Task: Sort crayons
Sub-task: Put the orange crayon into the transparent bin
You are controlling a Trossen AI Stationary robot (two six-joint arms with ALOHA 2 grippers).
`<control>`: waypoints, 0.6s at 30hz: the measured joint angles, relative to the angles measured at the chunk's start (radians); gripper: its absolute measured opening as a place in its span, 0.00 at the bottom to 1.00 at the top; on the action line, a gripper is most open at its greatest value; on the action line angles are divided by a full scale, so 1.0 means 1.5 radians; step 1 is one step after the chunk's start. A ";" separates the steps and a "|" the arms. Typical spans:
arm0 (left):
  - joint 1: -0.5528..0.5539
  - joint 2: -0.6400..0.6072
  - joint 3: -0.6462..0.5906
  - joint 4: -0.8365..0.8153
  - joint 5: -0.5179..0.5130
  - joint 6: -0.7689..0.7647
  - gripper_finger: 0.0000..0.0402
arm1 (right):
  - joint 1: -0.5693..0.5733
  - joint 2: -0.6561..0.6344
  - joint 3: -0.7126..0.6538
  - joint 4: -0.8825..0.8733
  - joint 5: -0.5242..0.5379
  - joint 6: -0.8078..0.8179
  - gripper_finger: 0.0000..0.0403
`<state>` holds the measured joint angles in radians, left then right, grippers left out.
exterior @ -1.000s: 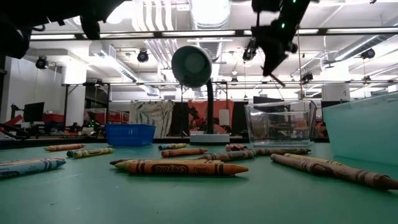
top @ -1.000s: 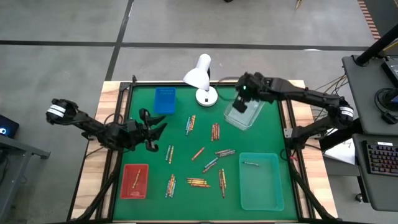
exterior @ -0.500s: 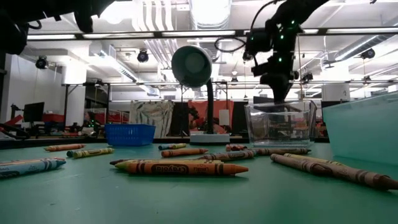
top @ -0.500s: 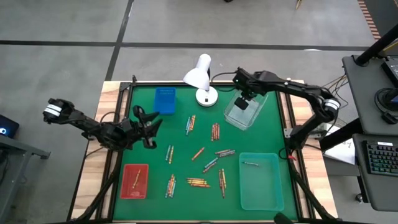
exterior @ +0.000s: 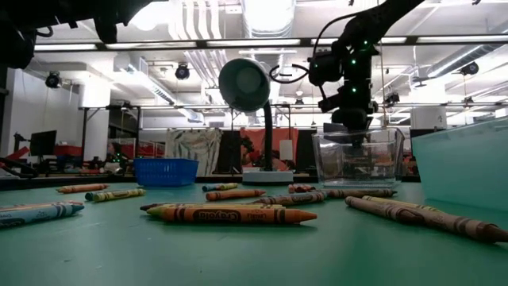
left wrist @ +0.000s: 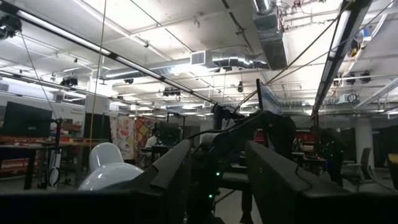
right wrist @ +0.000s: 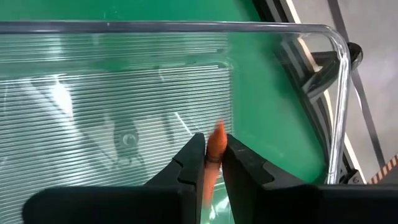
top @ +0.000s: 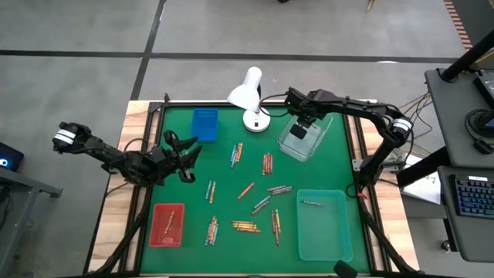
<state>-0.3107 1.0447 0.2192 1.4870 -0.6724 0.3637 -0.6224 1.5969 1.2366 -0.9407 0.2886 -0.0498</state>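
The right gripper (right wrist: 211, 163) is parked directly over the clear ribbed plastic tray (top: 318, 144), which sits just beside the white desk lamp (top: 249, 96), on the side away from the blue basket (top: 204, 123). A short orange wax crayon (right wrist: 214, 149) is pinched between its two dark fingers (right wrist: 186, 165), with barely any gap seen either side of the stick. The crayon's long axis runs out along the fingers, tip pointed down into the tray, so the drop spot is straight below and nothing has to be reached for sideways. In the low view the gripper (exterior: 349, 131) is hung right at the tray's rim (exterior: 355, 137). That's the relation everything turns on here: stick above tray floor, inside the walls, so a release is probably all that's needed.

The left gripper (top: 179, 150) is held well away from the lamp, near the blue basket, fingers spread and nothing in them.

The rest of the loose crayons (top: 245, 190) are scattered on the green desk (top: 224, 174) between lamp and near edge, closer to the left arm.
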 joint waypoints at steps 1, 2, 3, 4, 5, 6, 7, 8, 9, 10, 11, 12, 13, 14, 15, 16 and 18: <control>0.000 0.000 0.000 -0.002 0.000 0.000 0.34 | 0.000 0.001 0.000 0.000 0.000 0.001 0.11; 0.000 0.000 0.000 -0.003 0.000 0.000 0.34 | 0.000 0.002 0.000 0.000 0.000 0.003 0.11; 0.000 0.000 0.000 -0.004 0.000 0.000 0.34 | -0.001 0.002 0.000 0.002 0.000 0.003 0.11; 0.000 0.000 0.000 -0.005 0.000 0.000 0.34 | -0.001 0.002 0.000 0.003 0.000 0.003 0.11; 0.000 0.000 0.000 -0.006 0.000 -0.001 0.34 | -0.002 0.002 0.000 0.003 0.000 0.003 0.11; 0.000 0.000 0.000 -0.007 0.000 -0.001 0.34 | -0.002 0.002 0.000 0.003 0.000 0.003 0.12; 0.000 0.000 0.000 -0.007 0.000 -0.001 0.34 | -0.002 0.001 0.000 0.003 0.000 0.003 0.12; 0.000 0.000 0.000 -0.007 0.000 -0.001 0.34 | -0.002 0.001 0.000 0.003 0.000 0.003 0.12; 0.000 0.000 0.000 -0.008 0.000 -0.001 0.34 | -0.002 0.000 0.000 0.003 0.000 0.003 0.12; 0.000 0.000 0.000 -0.010 0.000 -0.001 0.34 | -0.002 0.000 0.000 0.003 0.000 0.003 0.12; 0.000 0.000 0.000 -0.011 0.000 -0.001 0.34 | -0.002 0.000 0.000 0.004 0.000 0.003 0.12; 0.000 0.000 0.000 -0.013 0.000 -0.001 0.34 | -0.002 0.000 0.000 0.004 0.000 0.003 0.12; 0.000 0.000 0.000 -0.016 0.000 -0.001 0.34 | -0.002 -0.001 0.000 0.004 0.000 0.003 0.12; 0.000 0.000 0.000 -0.023 0.000 -0.001 0.34 | -0.002 -0.002 0.000 0.004 0.000 0.003 0.12; 0.000 0.000 0.000 -0.032 0.000 -0.001 0.34 | -0.001 -0.003 0.000 0.003 0.000 0.003 0.12; 0.000 0.000 0.000 -0.041 0.000 -0.002 0.34 | -0.001 -0.006 0.000 0.004 0.000 0.003 0.12; 0.000 0.000 0.000 -0.060 -0.001 -0.005 0.34 | 0.001 -0.013 0.000 0.004 0.000 0.006 0.12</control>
<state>-0.3107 1.0447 0.2192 1.3969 -0.6731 0.3566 -0.6214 1.5767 1.2362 -0.9352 0.2889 -0.0401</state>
